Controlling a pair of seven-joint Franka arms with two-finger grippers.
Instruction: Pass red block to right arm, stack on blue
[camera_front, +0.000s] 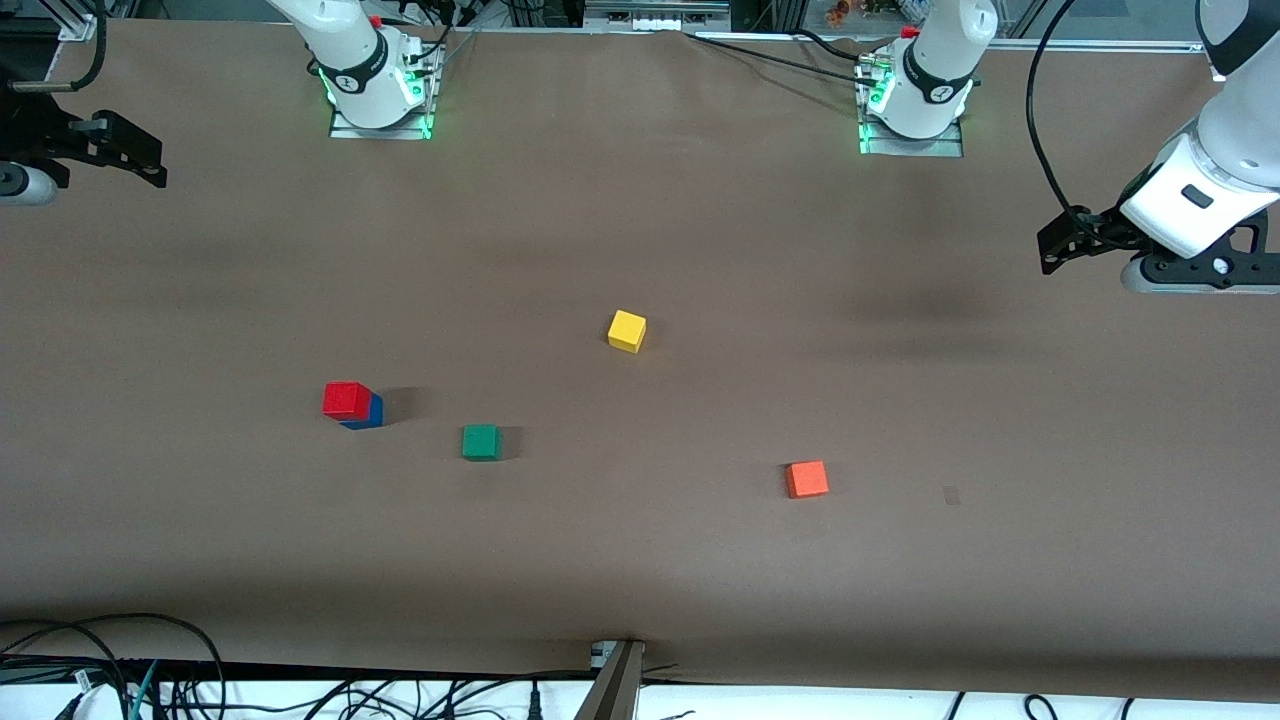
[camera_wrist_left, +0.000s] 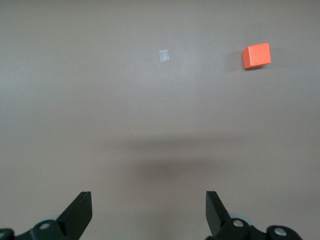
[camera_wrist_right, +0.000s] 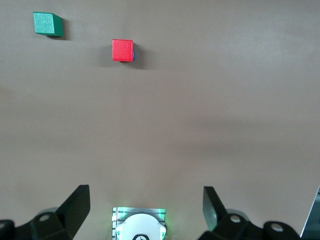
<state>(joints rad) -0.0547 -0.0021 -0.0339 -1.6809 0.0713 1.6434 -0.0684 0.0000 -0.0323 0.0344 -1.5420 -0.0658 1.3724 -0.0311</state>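
The red block (camera_front: 347, 400) sits squarely on top of the blue cube (camera_front: 370, 416), toward the right arm's end of the table. In the right wrist view the red block (camera_wrist_right: 122, 50) covers all but a thin edge of the blue cube (camera_wrist_right: 134, 51). My right gripper (camera_front: 140, 160) hangs open over the table's edge at its own end, away from the stack, with nothing between its fingers (camera_wrist_right: 146, 195). My left gripper (camera_front: 1060, 245) hovers open and empty over bare table (camera_wrist_left: 148, 200) at the left arm's end.
A green cube (camera_front: 481, 441) lies beside the stack, slightly nearer the front camera. A yellow cube (camera_front: 627, 330) sits mid-table. An orange-red cube (camera_front: 806, 479) lies toward the left arm's end. Cables run along the table's front edge.
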